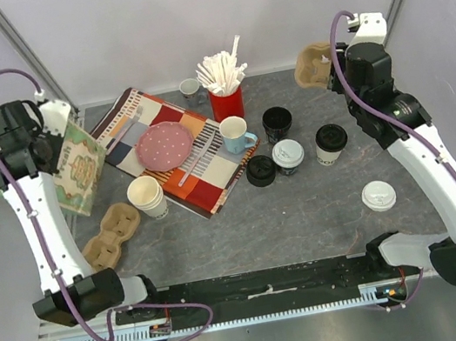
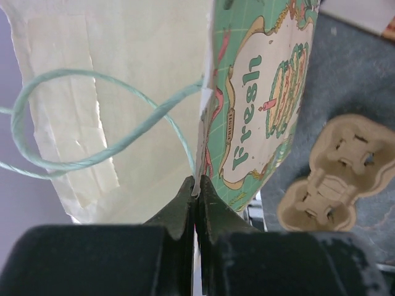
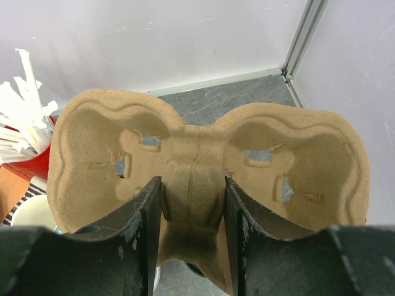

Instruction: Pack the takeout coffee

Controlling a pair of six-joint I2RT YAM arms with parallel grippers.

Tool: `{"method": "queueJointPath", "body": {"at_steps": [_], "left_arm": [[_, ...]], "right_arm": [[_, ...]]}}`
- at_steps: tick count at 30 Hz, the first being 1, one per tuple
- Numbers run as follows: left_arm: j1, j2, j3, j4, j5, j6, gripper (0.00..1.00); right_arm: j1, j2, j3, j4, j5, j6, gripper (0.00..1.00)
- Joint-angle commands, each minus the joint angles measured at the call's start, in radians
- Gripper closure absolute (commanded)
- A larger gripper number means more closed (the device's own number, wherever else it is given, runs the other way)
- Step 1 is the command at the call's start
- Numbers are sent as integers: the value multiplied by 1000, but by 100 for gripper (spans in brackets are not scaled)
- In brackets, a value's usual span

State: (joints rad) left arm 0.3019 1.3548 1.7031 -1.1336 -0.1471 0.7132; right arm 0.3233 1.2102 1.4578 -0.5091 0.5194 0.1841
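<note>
Pinching bag (image 2: 271, 160) edge — left end effector (image 2: 197, 188); label (image 2: 244, 117) "Fresh".

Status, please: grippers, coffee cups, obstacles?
Left gripper shut on paper bag. Right gripper holding cup carrier. White-lid cup, black-lid cup on table, unpacked. Loose black lid adjacent.

The paper bag (image 2: 265, 92) runs off the left wrist view's top, its smaller print seemingly illegible.

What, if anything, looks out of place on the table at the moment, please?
Two lids lie loose: a white lid alone on the table at the right, and a black lid flat beside the white-lidded cup. That cup and the black-lidded cup are already capped, so these look spare. Nothing looks spilled.
</note>
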Motion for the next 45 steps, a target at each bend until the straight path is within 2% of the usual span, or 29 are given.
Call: {"method": "queueJointPath", "body": {"at_steps": [1, 3, 5, 8, 11, 13, 15, 19, 24, 27, 29, 38, 41, 42, 45], "left_arm": [[-39, -74, 209, -95, 165, 92, 98], [-104, -86, 276, -114, 164, 88, 98], [-229, -89, 338, -115, 107, 81, 98], [-374, -72, 467, -172, 142, 57, 98], [-474, -25, 596, -296, 320, 16, 98], [-543, -10, 603, -346, 440, -23, 98], [-602, -3, 566, -371, 478, -58, 98], [-808, -19, 498, -403, 457, -110, 98], [-1067, -56, 288, -399, 362, -162, 98], [-1155, -56, 155, -390, 343, -185, 98], [-1167, -62, 89, -370, 360, -193, 98], [-1267, -54, -29, -279, 382, -236, 98], [-1314, -56, -111, -175, 266, -262, 98], [-1328, -57, -121, -154, 185, -267, 98], [-1343, -65, -126, -114, 94, -274, 98]], "right_arm": [[-1, -31, 6, 12, -9, 14, 91], [-1, -31, 7, 12, -22, 17, 91], [-1, -32, 6, 12, -30, 29, 92], [-1, -50, 0, 12, -38, 32, 92], [-1, -69, -5, 4, -29, 29, 92], [-1, -78, -2, -5, -10, 25, 92], [-1, -89, -2, -11, -2, 25, 92], [-3, -98, 15, -35, 10, 23, 92], [-1, -115, 18, -48, 25, 28, 92], [-1, -117, 21, -51, 10, 34, 92], [-1, -117, 21, -55, 5, 41, 92], [-1, -123, 13, -62, 5, 60, 92], [-1, -118, 26, -69, 4, 66, 92], [-3, -118, 32, -72, -1, 69, 92], [-1, -121, 35, -80, 4, 77, 93]]}}
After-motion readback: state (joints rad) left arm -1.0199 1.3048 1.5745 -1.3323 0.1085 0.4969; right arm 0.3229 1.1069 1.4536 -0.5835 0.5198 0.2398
